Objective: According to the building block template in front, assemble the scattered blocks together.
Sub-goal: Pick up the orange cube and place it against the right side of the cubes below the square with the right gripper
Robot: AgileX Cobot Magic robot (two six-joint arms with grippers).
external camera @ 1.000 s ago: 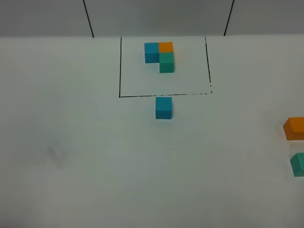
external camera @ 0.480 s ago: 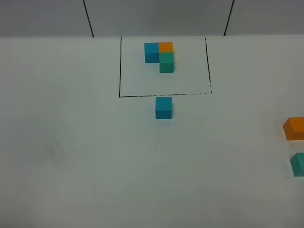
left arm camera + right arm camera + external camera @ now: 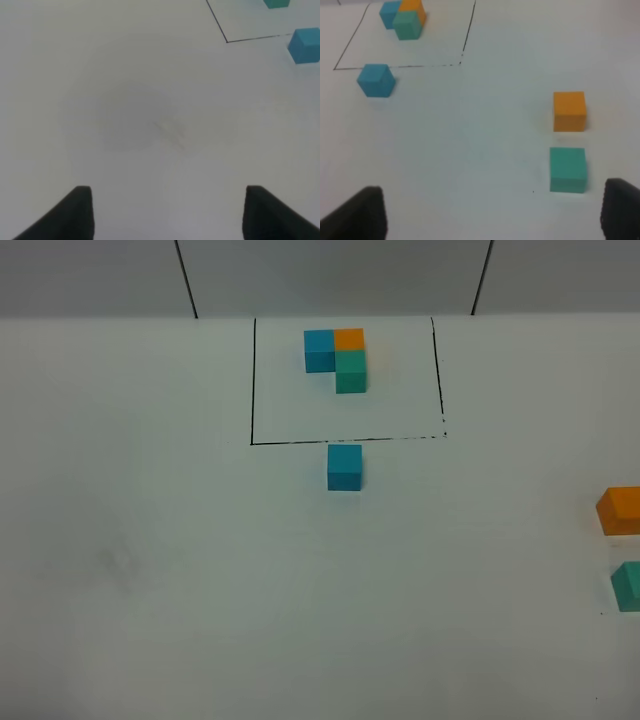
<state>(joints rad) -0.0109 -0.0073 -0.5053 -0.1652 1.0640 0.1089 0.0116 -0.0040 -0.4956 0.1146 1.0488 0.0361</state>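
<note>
A white matte tabletop (image 3: 150, 540) carries the building block template (image 3: 338, 358), three small matte cubes joined in an L. Its sky-blue cube is on the left and its orange cube touches that one's right side. Its teal-green cube touches the near face of the orange one. A thin hand-drawn black rectangle (image 3: 253, 380) frames the L, which sits in the far half of the frame. The near line of the rectangle breaks into dashes toward its right corner. Of the scattered blocks, the loose sky-blue cube (image 3: 344, 467) stands upright just outside that near line, close beside it and roughly in line with the template. The loose orange cube (image 3: 620, 510) and the loose teal-green cube (image 3: 628, 586) lie well apart from it at the right edge of the high view. Both are partly cut off there. In the right wrist view the two sit near each other with a narrow strip of table between them. The left gripper (image 3: 172, 215) hangs over bare table marked by a faint grey patch (image 3: 135, 120). Its dark fingertips stand wide with nothing between them. The right gripper (image 3: 492, 212) is also spread wide and holds nothing, and the teal-green cube lies on the table well below its fingertips.
</note>
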